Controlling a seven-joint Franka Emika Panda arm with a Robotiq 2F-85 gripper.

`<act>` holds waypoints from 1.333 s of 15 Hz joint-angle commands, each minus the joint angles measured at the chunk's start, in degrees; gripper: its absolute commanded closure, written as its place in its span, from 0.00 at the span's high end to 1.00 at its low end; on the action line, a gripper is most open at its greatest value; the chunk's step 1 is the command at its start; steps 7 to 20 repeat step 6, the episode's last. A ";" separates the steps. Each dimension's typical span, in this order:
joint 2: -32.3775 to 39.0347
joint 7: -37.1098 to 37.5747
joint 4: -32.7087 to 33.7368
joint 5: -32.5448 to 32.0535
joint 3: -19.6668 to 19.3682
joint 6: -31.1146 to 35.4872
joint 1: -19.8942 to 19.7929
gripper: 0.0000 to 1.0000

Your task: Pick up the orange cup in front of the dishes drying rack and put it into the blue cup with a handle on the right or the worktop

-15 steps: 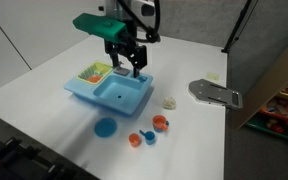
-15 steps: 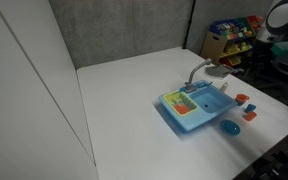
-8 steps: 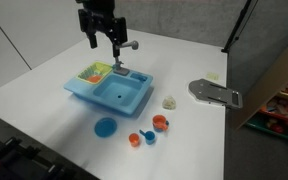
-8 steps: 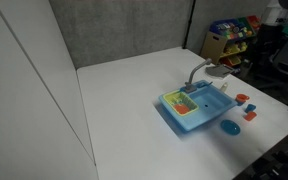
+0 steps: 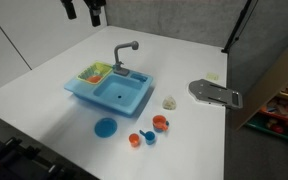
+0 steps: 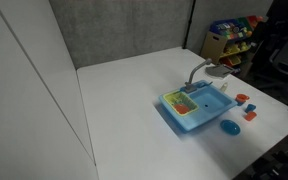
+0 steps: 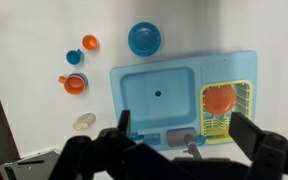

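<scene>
Arm up high over the toy sink, the gripper [image 7: 182,128] spread wide with nothing between its fingers.

In the wrist view, the orange cup [image 7: 74,84] sits at the far left on the white worktop [image 7: 29,130], clear of the sink and stacked in a blue cup. Another blue cup with a handle [image 7: 74,57] is near it, with a small orange piece [image 7: 89,42] just beside that cup. A pale lump [image 7: 83,121] lies on the orange cup's other side. Next comes a flat blue plate [image 7: 144,38], then the light-blue sink [image 7: 149,110]. At the sink's right end is the yellow-green drying rack [image 7: 242,112], holding a round orange item [image 7: 220,98]. In an exterior view the gripper [image 5: 84,9] shows only at the top edge, well apart from the cups.
</scene>
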 commanded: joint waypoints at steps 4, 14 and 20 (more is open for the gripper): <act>-1.09 0.48 0.03 0.00 0.18 -0.65 0.25 1.00; -0.65 0.48 0.02 0.00 0.15 -0.63 0.24 1.00; -0.65 0.48 0.02 0.00 0.15 -0.63 0.24 1.00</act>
